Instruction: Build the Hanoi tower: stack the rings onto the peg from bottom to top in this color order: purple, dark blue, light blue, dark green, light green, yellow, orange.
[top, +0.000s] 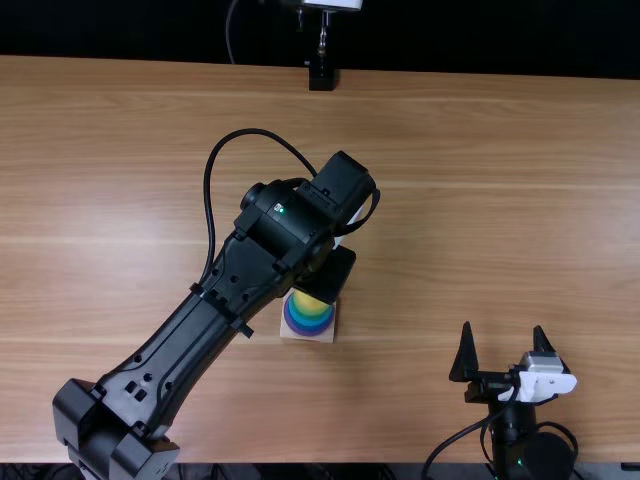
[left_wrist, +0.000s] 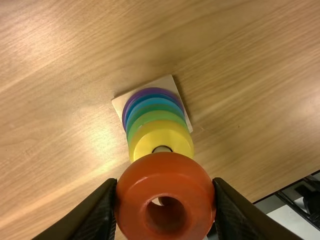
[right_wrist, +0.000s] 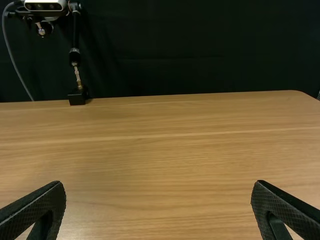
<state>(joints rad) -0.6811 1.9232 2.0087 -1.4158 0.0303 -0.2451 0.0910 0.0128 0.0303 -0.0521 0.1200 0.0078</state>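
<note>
A light brown wooden table (top: 480, 220) is seen from above, with a dark backdrop (right_wrist: 200, 50) beyond its far edge. The table is crossed diagonally by the black left arm (top: 180, 350), stretched from the near left toward the middle. At the near right, the smaller visible part of the right arm (top: 530, 455) is seen, with the right gripper (top: 503, 328) pointed toward the far side; its fingers are spread wide, and nothing is held. At the far edge, just right of the middle, a black stand (top: 321, 76) is placed. Near the middle, partly covered by the left gripper (top: 333, 274), a pale square base (left_wrist: 167, 84) is set on the table. On it rings are stacked: a purple ring (left_wrist: 150, 91) lowest, then blue rings (left_wrist: 152, 101), green rings (left_wrist: 156, 116) and a yellow ring (left_wrist: 162, 134) on top, with the peg (left_wrist: 162, 149) glimpsed through its hole. An orange ring (left_wrist: 145, 182) is gripped between the left gripper's two fingers, by the stack; whether it touches the yellow ring cannot be told.
</note>
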